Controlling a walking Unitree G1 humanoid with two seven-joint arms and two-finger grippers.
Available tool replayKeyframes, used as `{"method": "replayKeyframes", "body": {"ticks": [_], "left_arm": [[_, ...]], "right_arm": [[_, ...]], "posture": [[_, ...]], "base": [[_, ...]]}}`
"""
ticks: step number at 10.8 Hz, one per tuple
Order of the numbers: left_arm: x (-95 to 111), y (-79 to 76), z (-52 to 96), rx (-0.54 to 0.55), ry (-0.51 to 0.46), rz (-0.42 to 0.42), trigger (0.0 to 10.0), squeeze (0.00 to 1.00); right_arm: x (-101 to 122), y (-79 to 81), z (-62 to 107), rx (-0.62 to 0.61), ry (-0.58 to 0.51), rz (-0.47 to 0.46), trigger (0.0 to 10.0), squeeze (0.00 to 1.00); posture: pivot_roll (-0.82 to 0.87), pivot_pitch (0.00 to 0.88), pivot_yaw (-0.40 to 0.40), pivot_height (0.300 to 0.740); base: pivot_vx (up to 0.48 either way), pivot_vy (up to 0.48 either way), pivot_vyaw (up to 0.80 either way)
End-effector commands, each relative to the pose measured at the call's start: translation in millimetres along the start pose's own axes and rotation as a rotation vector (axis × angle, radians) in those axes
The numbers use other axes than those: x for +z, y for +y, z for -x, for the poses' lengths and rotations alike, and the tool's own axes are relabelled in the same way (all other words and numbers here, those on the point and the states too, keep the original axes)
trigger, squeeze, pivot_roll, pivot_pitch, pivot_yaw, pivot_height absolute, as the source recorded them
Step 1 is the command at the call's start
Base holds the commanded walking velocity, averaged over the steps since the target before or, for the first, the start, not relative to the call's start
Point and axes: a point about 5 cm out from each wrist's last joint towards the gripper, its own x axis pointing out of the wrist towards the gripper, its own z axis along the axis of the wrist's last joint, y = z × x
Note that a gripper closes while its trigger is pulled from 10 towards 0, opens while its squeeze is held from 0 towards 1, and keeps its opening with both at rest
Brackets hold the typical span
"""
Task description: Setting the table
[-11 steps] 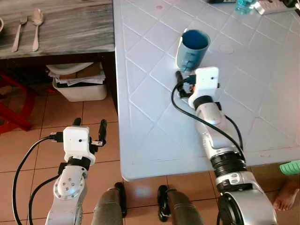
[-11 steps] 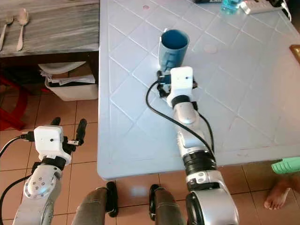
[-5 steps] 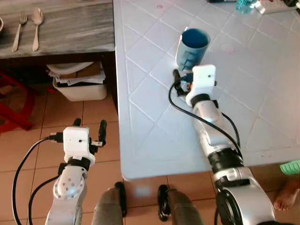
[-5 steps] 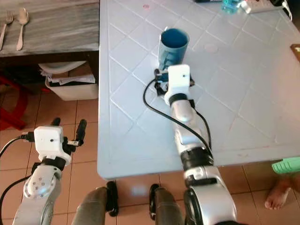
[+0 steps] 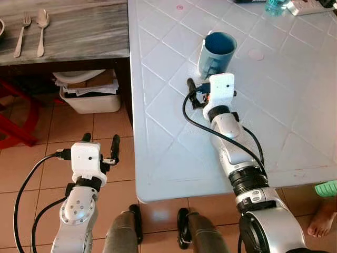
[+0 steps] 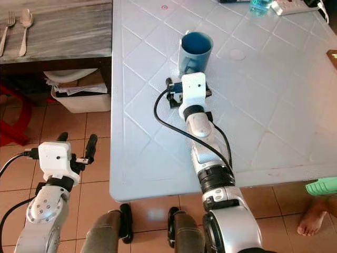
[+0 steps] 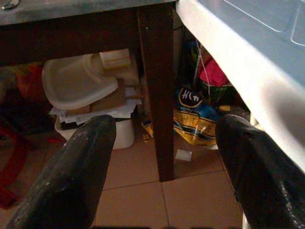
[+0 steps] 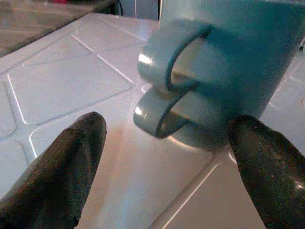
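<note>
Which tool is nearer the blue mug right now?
Right. The right tool sits open just before the blue mug, facing its handle; the left tool hangs over the floor, off the table.

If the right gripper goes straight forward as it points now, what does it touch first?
Most likely the handle of the blue mug, which lies just ahead between the open fingers of the right gripper.

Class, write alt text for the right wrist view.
A blue mug stands on the glossy white table, its handle facing the camera. The right pincer is open before it, one black finger on each side, not touching.
</note>
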Motion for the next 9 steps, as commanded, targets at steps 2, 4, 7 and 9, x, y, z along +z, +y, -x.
{"method": "replayKeyframes", "body": {"ticks": [2, 4, 7, 9], "left_arm": [[-2.8, 0.0, 2.7, -0.001, 0.016, -0.008, 10.0, 0.0], [-3.0, -0.8, 2.9, 0.0, 0.015, -0.007, 10.0, 0.0], [-3.3, -1.5, 2.5, -0.005, 0.014, -0.006, 10.0, 0.0], [-3.3, -1.3, 2.3, -0.004, 0.013, -0.007, 10.0, 0.0]], "right_arm": [[6.1, 1.0, -2.6, -0.003, -0.033, 0.013, 6.1, 0.0], [6.2, 0.2, -0.5, -0.014, -0.043, 0.024, 0.0, 0.0], [4.9, -3.2, 2.1, -0.026, -0.051, 0.028, 0.0, 0.0], [-1.1, -7.1, 10.6, -0.023, -0.043, 0.029, 0.0, 0.0]], "posture": [[0.07, 0.285, -0.007, 0.74], [0.07, 0.285, -0.009, 0.74], [0.06, 0.281, -0.008, 0.74], [0.06, 0.28, -0.008, 0.74]], "base": [[0.0, 0.0, 0.0], [0.0, 0.0, 0.0], [0.0, 0.0, 0.0], [0.0, 0.0, 0.0]]}}
